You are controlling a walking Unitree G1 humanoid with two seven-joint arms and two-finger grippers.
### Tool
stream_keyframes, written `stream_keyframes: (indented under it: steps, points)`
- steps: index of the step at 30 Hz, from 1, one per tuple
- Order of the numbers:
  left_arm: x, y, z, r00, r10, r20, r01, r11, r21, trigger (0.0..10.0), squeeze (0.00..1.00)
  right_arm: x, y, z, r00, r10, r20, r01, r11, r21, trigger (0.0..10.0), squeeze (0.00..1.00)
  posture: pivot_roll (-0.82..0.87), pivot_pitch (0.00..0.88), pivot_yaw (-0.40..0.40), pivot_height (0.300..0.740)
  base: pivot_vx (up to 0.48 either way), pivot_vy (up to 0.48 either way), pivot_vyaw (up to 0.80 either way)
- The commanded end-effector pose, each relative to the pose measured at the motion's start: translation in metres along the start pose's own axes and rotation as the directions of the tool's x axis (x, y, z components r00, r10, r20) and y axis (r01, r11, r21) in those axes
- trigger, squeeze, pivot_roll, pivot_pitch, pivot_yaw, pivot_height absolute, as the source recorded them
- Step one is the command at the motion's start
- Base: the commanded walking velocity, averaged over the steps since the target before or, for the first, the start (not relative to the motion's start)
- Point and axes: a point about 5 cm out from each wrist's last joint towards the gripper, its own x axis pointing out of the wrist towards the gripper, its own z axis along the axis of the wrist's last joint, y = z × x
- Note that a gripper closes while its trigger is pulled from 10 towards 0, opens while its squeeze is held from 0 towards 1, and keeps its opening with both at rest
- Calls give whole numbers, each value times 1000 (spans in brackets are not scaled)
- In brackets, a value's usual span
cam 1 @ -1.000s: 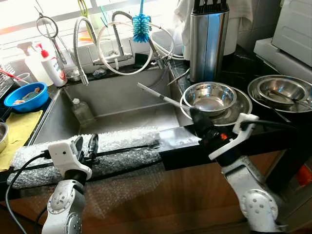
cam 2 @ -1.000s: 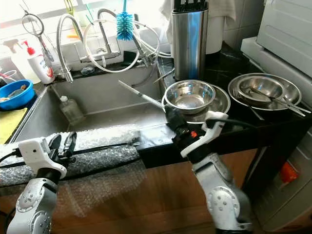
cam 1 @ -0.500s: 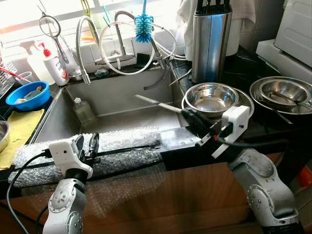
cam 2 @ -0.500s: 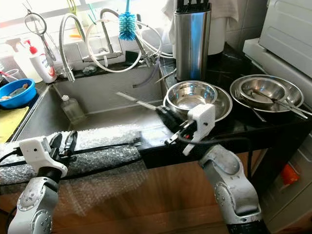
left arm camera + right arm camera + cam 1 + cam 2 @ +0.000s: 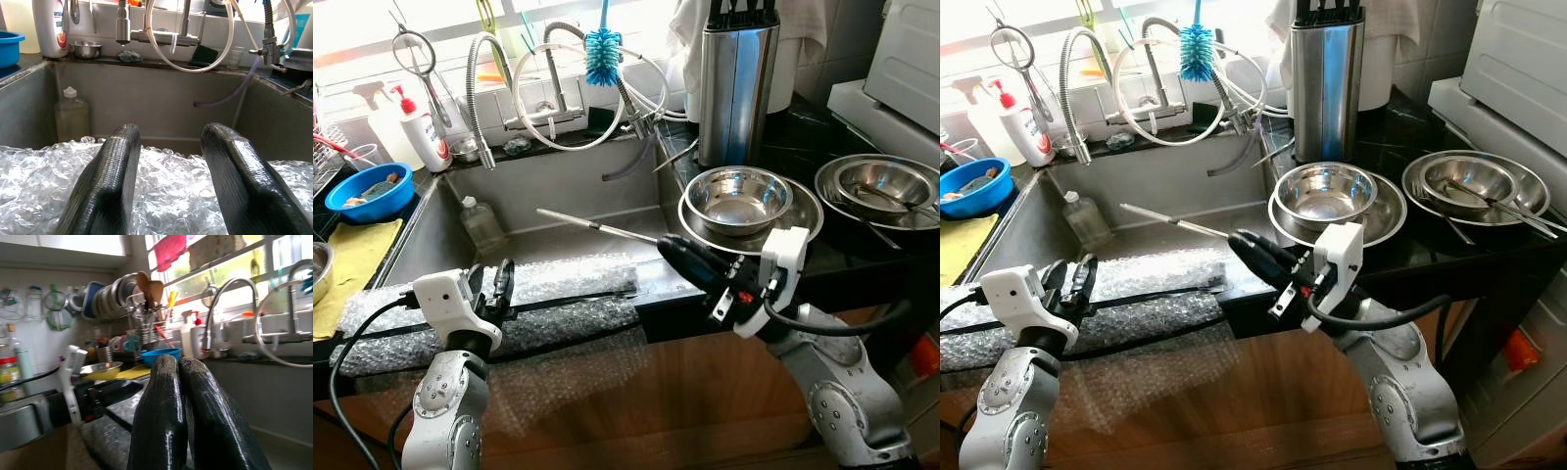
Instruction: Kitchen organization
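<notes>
My right gripper is shut on a long thin metal utensil, which sticks out leftward over the steel sink. The gripper hovers at the sink's front right corner, just left of the stacked steel bowls. In the right wrist view its fingertips are pressed together. My left gripper is open and rests over the bubble wrap laid along the sink's front edge. In the left wrist view its fingers stand apart with nothing between them.
A steel knife block stands behind the bowls. More bowls with cutlery sit at the far right. A plastic bottle stands in the sink. At the left are a blue bowl, a yellow cloth and a soap bottle.
My right gripper has swung left from beside the bowls to the sink's front corner, carrying the metal utensil, which now reaches further left over the sink. The left gripper has stayed put.
</notes>
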Motion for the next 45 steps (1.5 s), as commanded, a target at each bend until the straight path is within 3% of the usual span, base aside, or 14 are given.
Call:
stream_keyframes:
  steps: [1,14,15,16,17,23,25,27,31,36,37,39,40,45]
  points:
    - [3,4,3,1000,21,12,-21,1000,-2,10000,0,5,10,3,997,74,11,-74,997,2,10000,0,-99,0,153,740,0,0,0]
    - [16,7,14,997,73,22,-67,977,-204,10000,0,6,13,-2,997,77,1,-77,997,12,10000,0,-98,0,158,740,0,0,0]
    - [17,8,15,998,62,24,-57,984,-168,10000,263,6,12,-2,998,64,1,-64,998,9,10000,0,-97,0,160,740,0,0,0]
    - [17,8,15,999,48,22,-45,990,-132,10000,780,6,11,-3,998,56,0,-56,998,6,10000,0,-97,0,160,740,0,0,0]
    - [17,7,15,999,37,19,-35,993,-111,10000,1000,6,11,-3,999,49,-1,-49,999,3,10000,0,-98,0,161,740,0,0,0]
    - [15,6,15,1000,17,16,-17,999,-39,10000,1000,6,8,-3,1000,28,0,-28,1000,-9,10000,0,-99,0,163,740,0,0,0]
    - [15,2,14,999,-36,10,35,995,98,10000,1000,7,6,-3,1000,10,-2,-10,1000,-20,10000,0,-98,0,162,740,0,0,0]
    - [15,-6,15,991,-134,2,125,932,341,10000,1000,7,2,-3,1000,-14,-4,14,999,-34,10000,0,-98,0,162,740,0,0,0]
    - [15,-9,17,985,-171,6,151,890,431,10000,1000,7,2,-4,1000,-20,-4,19,999,-38,10000,0,-98,0,162,740,0,0,0]
    - [20,-16,28,968,-250,32,173,751,637,10000,1000,9,1,-3,1000,-26,-2,26,999,-45,10000,0,-93,0,159,740,0,0,0]
    - [20,-18,29,964,-266,28,181,727,663,10000,455,9,1,-3,1000,-28,-1,28,999,-45,10000,0,-91,0,158,740,0,0,0]
    - [20,-19,29,961,-275,25,185,710,680,10000,455,9,1,-3,1000,-29,-1,28,999,-45,10000,0,-91,0,158,740,0,0,0]
    - [20,-21,29,957,-290,22,194,692,695,10000,0,9,1,-3,1000,-29,0,29,999,-45,10000,0,-91,0,158,740,0,0,0]
    - [22,-27,29,939,-342,20,212,626,750,10000,0,10,2,-2,1000,-11,1,11,999,-44,10000,0,-92,0,157,740,0,0,0]
